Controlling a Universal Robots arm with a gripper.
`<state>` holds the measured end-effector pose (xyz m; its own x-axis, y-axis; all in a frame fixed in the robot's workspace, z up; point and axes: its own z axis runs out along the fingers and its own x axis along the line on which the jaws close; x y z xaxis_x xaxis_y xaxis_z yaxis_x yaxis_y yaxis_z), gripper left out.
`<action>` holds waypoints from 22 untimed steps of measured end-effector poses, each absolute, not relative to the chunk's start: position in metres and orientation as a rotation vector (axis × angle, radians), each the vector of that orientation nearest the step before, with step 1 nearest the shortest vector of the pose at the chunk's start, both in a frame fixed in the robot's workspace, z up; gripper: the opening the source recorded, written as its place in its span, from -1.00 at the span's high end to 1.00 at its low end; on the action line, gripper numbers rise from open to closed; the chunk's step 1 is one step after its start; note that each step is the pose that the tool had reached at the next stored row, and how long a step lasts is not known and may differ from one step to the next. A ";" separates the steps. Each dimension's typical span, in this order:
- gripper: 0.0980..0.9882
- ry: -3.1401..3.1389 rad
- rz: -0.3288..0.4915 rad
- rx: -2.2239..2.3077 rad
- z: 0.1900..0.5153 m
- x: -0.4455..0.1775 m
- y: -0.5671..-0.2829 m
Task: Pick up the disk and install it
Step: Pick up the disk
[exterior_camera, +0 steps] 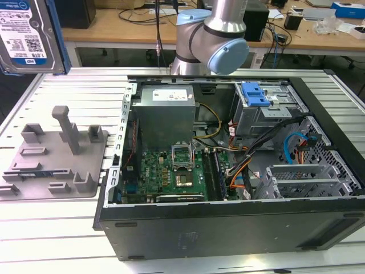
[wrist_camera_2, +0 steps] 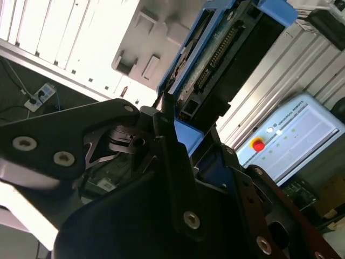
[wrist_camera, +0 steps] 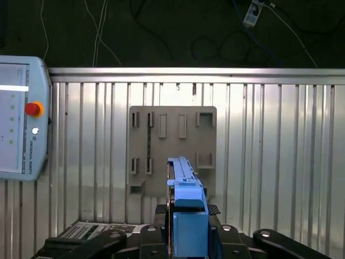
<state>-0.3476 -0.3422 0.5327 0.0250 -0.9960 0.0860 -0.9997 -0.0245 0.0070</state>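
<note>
- A ribbed aluminium table (exterior_camera: pixel 68 228) stands in a workshop, with wooden workbenches (exterior_camera: pixel 125 25) strewn with cables along the far side.
- In the exterior view, an open computer case (exterior_camera: pixel 228 217) lies on its side on the table. It shows a green motherboard (exterior_camera: pixel 165 174), a grey power supply box (exterior_camera: pixel 165 111) with a white printed sticker, and a ribbed blue latch (exterior_camera: pixel 255 94) on the drive cage at the far right.
- A grey fixture plate (exterior_camera: pixel 54 165) with upright posts lies on the table to the exterior view's left of the case.
- The arm (exterior_camera: pixel 219 34) rises beyond the case.
- The disk (exterior_camera: pixel 25 34) hangs in the air at the exterior view's far left, well above the table. Its white-and-blue label, with barcodes and dark print, faces the camera, and the blue bracket runs along its edge.
- In the second wrist view, the gripper (wrist_camera_2: pixel 175 121) has its black fingers (wrist_camera_2: pixel 172 162) clamped on the disk's blue bracket. The disk's connector edge and dark underside are turned to the camera.
- Behind it lie the fixture plate and a pale teach pendant (wrist_camera_2: pixel 302 129) with a red button (wrist_camera_2: pixel 259 144) and a line of printed lettering.
- In the first wrist view, the disk is seen edge-on between the fingers, held apart from the fixture plate below.
- The pendant lies on the table beside the plate, and a power strip (wrist_camera: pixel 250 13) lies on the dark floor beyond the table's edge.
</note>
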 end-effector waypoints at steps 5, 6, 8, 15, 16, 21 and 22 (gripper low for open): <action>0.39 -2.147 0.087 2.201 0.533 -0.321 -0.353; 0.39 -2.148 0.087 2.201 0.533 -0.317 -0.355; 0.39 -2.147 0.087 2.201 0.533 -0.306 -0.360; 0.39 -2.148 0.087 2.201 0.533 -0.273 -0.377; 0.39 -2.147 0.087 2.202 0.533 -0.270 -0.379; 0.39 -2.147 0.087 2.201 0.533 -0.236 -0.396; 0.39 -2.147 0.087 2.201 0.533 -0.231 -0.398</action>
